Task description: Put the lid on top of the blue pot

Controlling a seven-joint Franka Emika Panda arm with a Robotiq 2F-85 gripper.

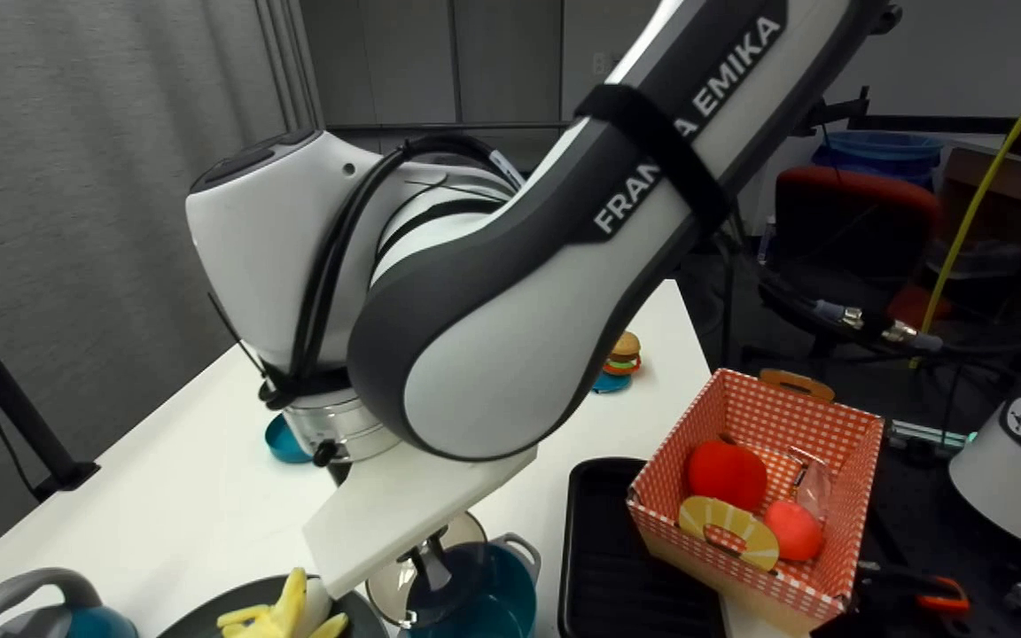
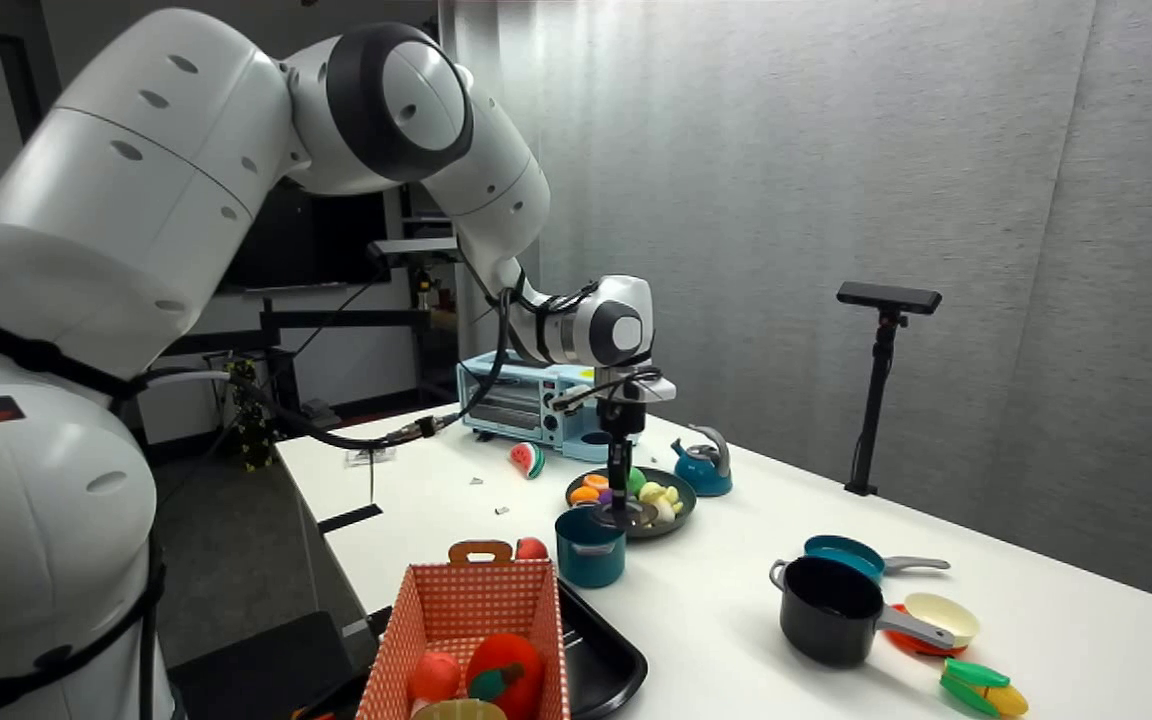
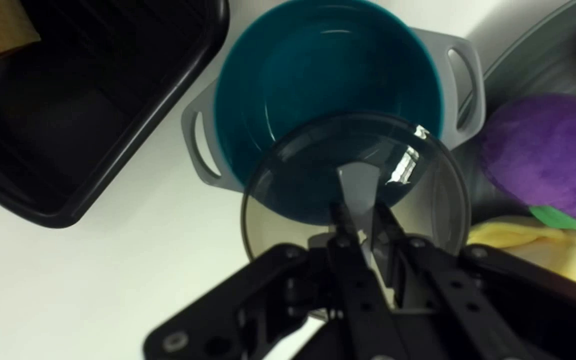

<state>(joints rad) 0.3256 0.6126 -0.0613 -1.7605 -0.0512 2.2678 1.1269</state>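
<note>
The blue pot [image 3: 318, 65], teal with grey side handles, stands uncovered on the table and shows in both exterior views as well. My gripper [image 3: 360, 217] is shut on the grey knob of the lid [image 3: 288, 170], a see-through disc with a thin rim. In the wrist view the lid overlaps only the lower part of the pot's opening; the rest of it reaches past the rim. In an exterior view the lid [image 2: 642, 516] hangs at about rim height, off to one side of the pot [image 2: 591, 562]. Whether lid and rim touch, I cannot tell.
A dark pan [image 2: 681, 492] of toy food sits close beside the pot. On the opposite side lie a black tray [image 3: 93, 100] and a red-checked basket [image 1: 759, 416]. A kettle [image 2: 704, 470], black pot [image 2: 831, 620] and teal pan [image 2: 841, 548] stand farther off.
</note>
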